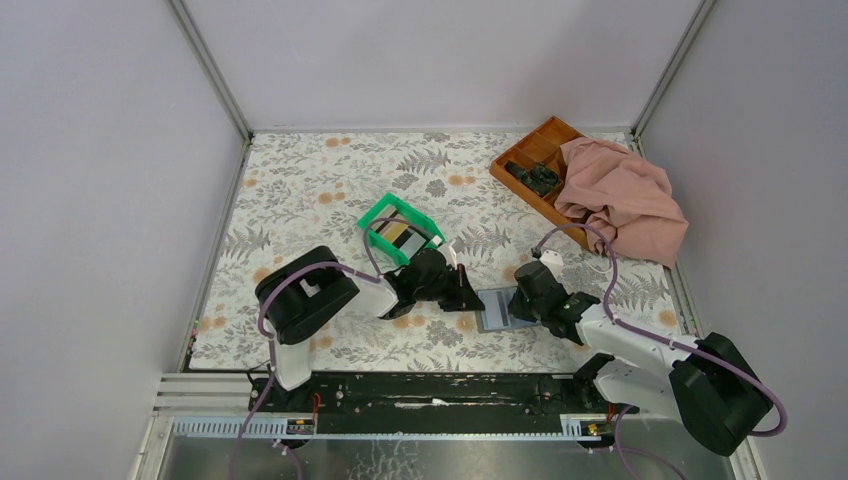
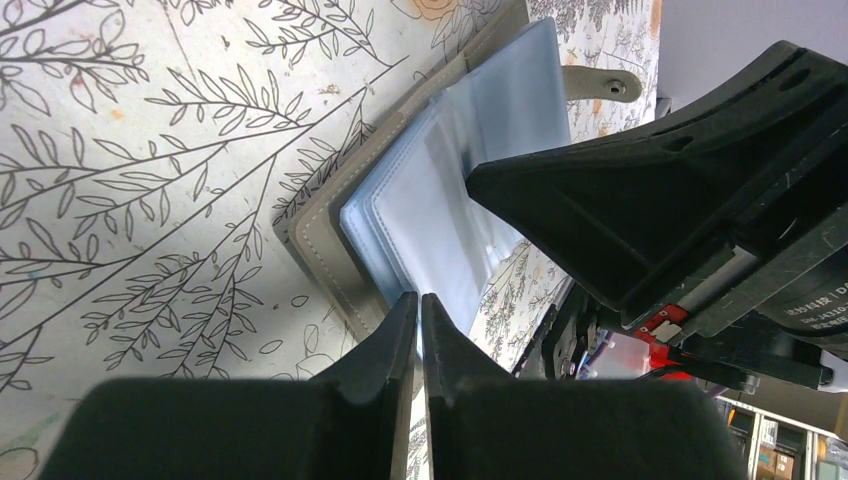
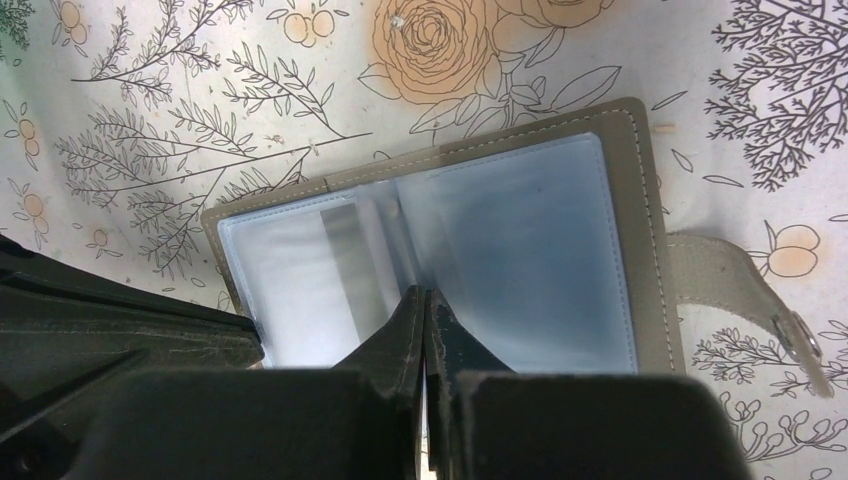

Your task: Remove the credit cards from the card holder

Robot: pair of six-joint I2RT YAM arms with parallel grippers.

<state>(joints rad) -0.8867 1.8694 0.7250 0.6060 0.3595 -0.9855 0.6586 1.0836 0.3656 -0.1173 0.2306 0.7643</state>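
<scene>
Table (image 1: 300,180): floral cloth, grey walls on three sides.
Card holder (image 1: 495,310): lying open near the middle of the near edge, clear sleeves (image 3: 540,250) facing up, between both hands.
Left hand (image 2: 420,305): fingers pinched almost together on a sleeve edge of the card holder.
Right hand (image 3: 425,300): closed tight, tips at the centre fold.
Credit cards (image 1: 400,236): some lie in the green bin (image 1: 372,218), mid-table.

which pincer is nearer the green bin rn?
Left. The left pincer is at the card holder's edge on the green bin's side. The right pincer is over the holder's other side, farther from the bin.
</scene>
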